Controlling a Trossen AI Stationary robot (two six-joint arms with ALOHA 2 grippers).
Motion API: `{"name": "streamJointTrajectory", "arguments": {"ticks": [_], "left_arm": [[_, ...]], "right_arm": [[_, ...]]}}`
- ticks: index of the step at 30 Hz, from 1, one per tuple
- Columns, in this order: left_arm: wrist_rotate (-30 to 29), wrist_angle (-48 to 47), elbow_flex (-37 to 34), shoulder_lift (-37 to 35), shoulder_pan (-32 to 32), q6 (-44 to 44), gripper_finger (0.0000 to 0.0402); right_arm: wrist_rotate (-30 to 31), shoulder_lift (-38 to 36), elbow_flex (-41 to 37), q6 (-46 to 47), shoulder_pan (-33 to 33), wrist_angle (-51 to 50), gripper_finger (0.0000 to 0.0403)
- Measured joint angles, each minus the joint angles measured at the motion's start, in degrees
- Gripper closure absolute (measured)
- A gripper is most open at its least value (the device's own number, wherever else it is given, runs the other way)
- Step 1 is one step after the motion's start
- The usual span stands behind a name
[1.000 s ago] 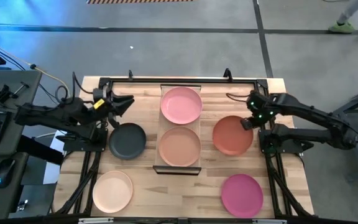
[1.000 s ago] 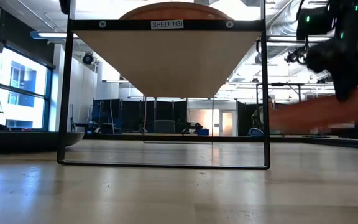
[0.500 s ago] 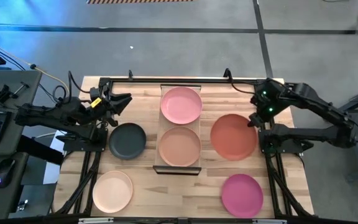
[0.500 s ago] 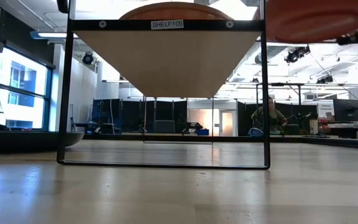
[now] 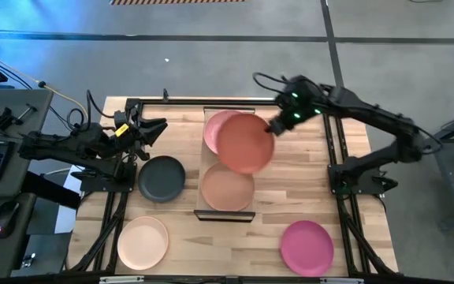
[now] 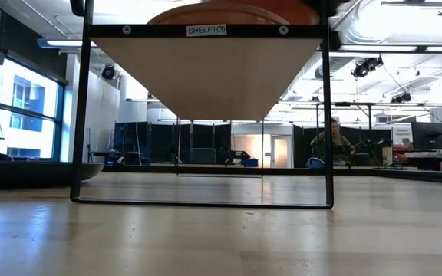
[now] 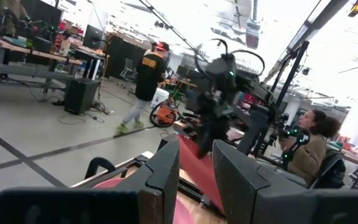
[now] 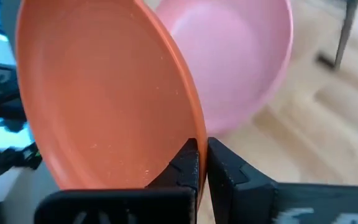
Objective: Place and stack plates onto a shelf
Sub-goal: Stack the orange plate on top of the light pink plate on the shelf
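Note:
My right gripper (image 5: 275, 127) is shut on the coral red plate (image 5: 245, 143), which hangs in the air over the shelf (image 5: 202, 162). The plate covers part of the light pink plate (image 5: 216, 126) lying at the shelf's far end; the wrist view shows this pink plate (image 8: 244, 62) behind the coral red plate (image 8: 98, 93). The peach-tan plate (image 5: 227, 188) lies on the shelf's near half. Dark grey (image 5: 161, 178), cream (image 5: 143, 241) and magenta (image 5: 307, 247) plates lie flat on the table. My left gripper (image 5: 154, 128) waits open, left of the shelf. My right gripper (image 8: 202, 165) pinches the coral red plate's rim (image 8: 194, 134) between its two fingers, one finger on the hollow face and one on the underside. The fingers come from the table's right and far side onto the rim's right edge (image 5: 269, 131). The plate is lifted clear and tilted.
The shelf stands on a thin dark frame (image 6: 328, 115) raised above the tabletop, with open room beneath its board (image 6: 206, 73). Black rails (image 5: 211, 101) run along the table's edges. A keyboard and mouse sit off the table's left. People show in the room beyond.
My right gripper has carried the coral red plate from above the table's right part up and leftward to above the shelf, over the pink plate. The plate has stayed tilted. The gripper has stayed shut on its rim.

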Motion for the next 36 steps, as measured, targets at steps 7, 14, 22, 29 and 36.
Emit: {"name": "streamJointTrajectory", "arguments": {"ticks": [7,14,22,29,36], "left_arm": [[0.02,0.01,0.0,0.0,0.0,-0.35,0.0316],[0.02,0.02,0.0,0.0,0.0,-0.37,0.0316],[1.35,0.02,0.0,0.0,0.0,-0.41,0.0316],[1.35,0.13,0.0,0.0,0.0,-0.41,0.0316],[1.35,0.2,0.0,0.0,0.0,-0.41,0.0316]], "right_arm": [[0.84,14.68,12.96,-4.4,-1.9,-2.16,0.0403],[-0.15,22.33,18.02,-7.17,-4.07,-5.11,0.0403],[-0.54,22.58,19.4,-9.31,-6.98,-11.6,0.0403],[-0.53,22.95,19.38,-9.87,-7.11,-11.02,0.0403],[-0.56,22.95,19.38,-11.33,-7.08,-10.91,0.0402]]}}
